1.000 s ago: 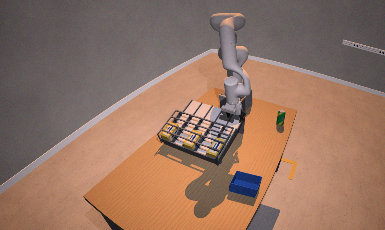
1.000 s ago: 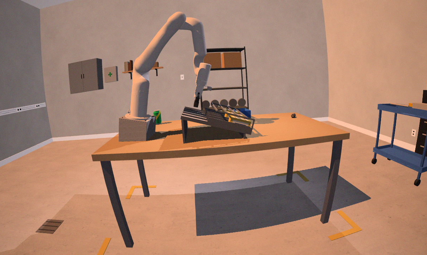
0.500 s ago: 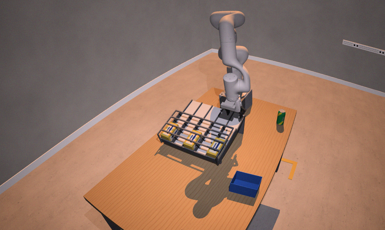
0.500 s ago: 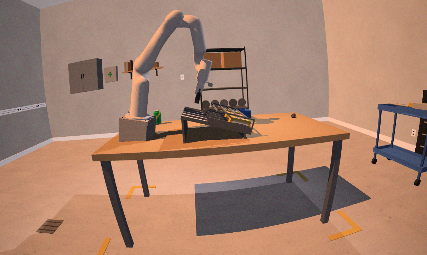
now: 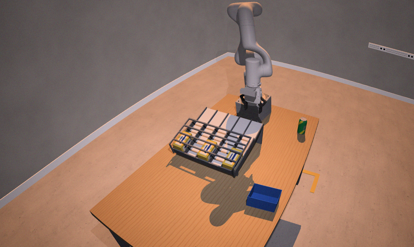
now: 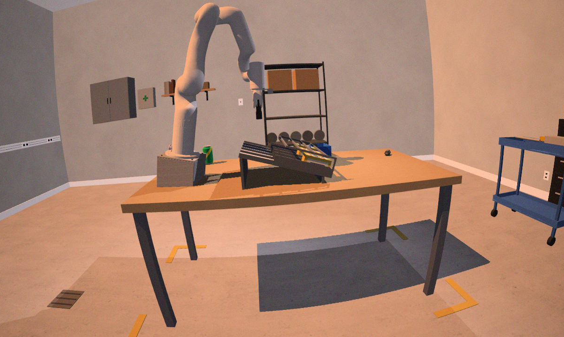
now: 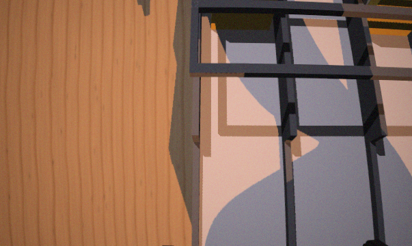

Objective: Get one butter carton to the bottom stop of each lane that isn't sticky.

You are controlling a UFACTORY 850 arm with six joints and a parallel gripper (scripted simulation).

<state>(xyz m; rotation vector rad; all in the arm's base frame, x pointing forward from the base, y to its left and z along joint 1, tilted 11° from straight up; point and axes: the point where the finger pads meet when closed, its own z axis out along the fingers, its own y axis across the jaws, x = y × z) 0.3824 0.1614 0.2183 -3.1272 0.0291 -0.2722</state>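
Note:
The sloped five-lane shelf (image 5: 206, 115) (image 6: 287, 160) (image 7: 240, 148) has dark dividers and cross rails over its lower part. In the top view, one yellow carton (image 5: 178, 148) is at the bottom stop of the leftmost lane. Another carton (image 5: 203, 155) (image 7: 393, 31) is at the bottom of the middle lane. The third carton (image 5: 228, 164) (image 7: 241, 21) is at the bottom of the rightmost lane. The lanes between them hold no carton. My gripper (image 5: 253, 109) (image 6: 258, 115) is open and empty, raised above the shelf's upper end. Only slivers of its fingertips show in the wrist view.
A blue bin (image 5: 265, 198) (image 6: 325, 148) stands near the table edge beyond the shelf's low end. A green can (image 5: 301, 126) (image 6: 208, 155) stands at the side near the arm's base. A small dark object (image 6: 387, 152) lies at the table's far end.

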